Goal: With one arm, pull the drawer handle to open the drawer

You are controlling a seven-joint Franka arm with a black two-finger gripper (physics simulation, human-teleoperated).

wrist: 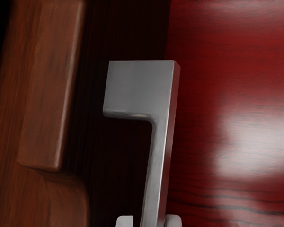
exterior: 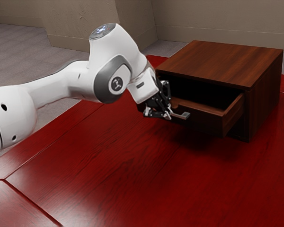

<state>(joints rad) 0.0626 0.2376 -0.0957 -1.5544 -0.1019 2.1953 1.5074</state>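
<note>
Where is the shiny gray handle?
In the exterior view's middle, the handle sticks out from the partly open drawer's front, toward the view's left, gripped by the pincer above the red table.

1. We're in a plain indoor room, a simulator's render, with bare beige plaster walls (exterior: 217, 16) behind.
2. Grey carpeted floor (exterior: 23, 47) stretches away.
3. Glossy red wooden plank bench (exterior: 109, 179) carries a dark brown wooden box cabinet (exterior: 217, 56), furniture of a home or office.

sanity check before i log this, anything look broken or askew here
Nothing stands out: the drawer sits partly out of the cabinet, level and undamaged, with the fingers on either side of its metal handle.
</note>
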